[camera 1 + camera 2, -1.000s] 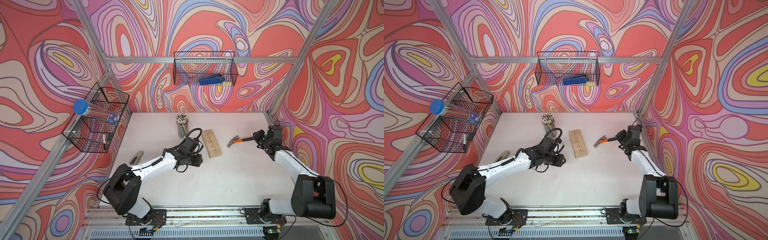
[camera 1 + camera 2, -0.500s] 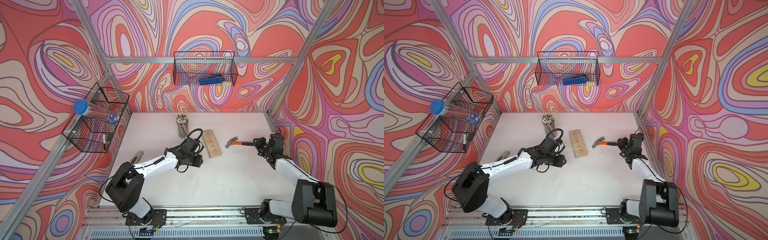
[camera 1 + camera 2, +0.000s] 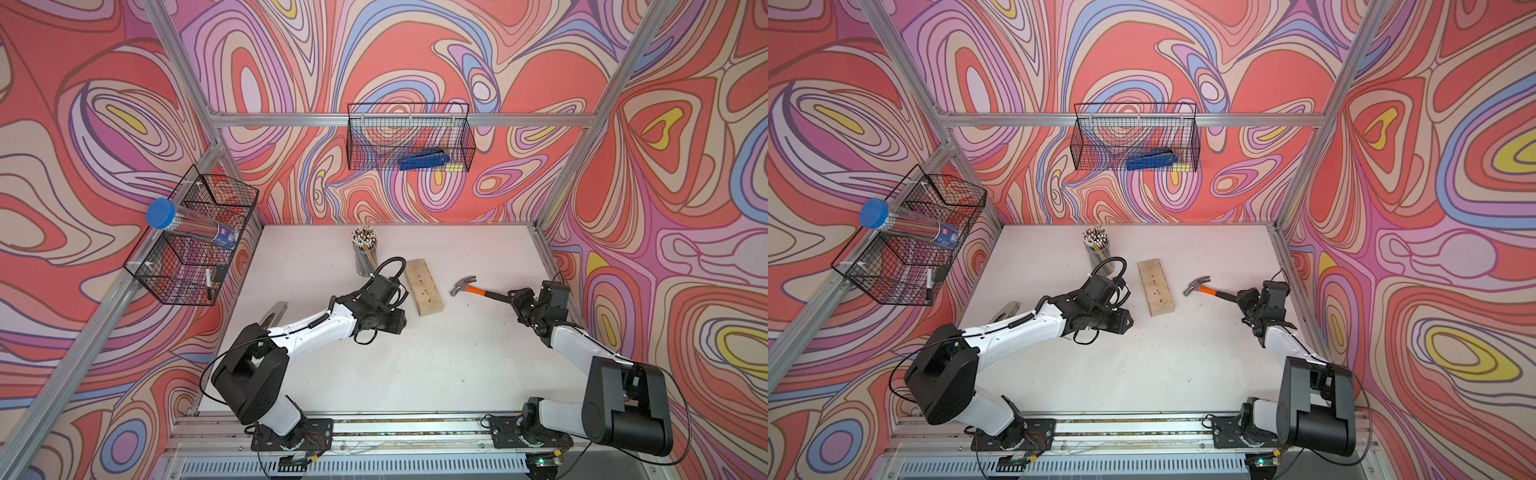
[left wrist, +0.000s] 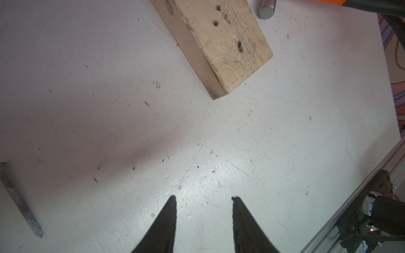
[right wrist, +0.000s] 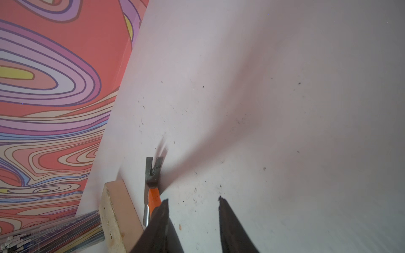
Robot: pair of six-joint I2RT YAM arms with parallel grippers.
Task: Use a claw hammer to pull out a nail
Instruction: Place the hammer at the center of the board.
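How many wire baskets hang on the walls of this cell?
2. The side basket hangs on the left wall's frame, holding a blue-capped tube; the back basket hangs on the rear rail, holding a blue tool. None seems hidden.

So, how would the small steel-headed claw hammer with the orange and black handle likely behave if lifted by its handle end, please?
The claw hammer looks rigid and probably head-heavy: the steel head sits far from the black grip, so it may droop. If laid flat on the white table, its head should stop it rolling.
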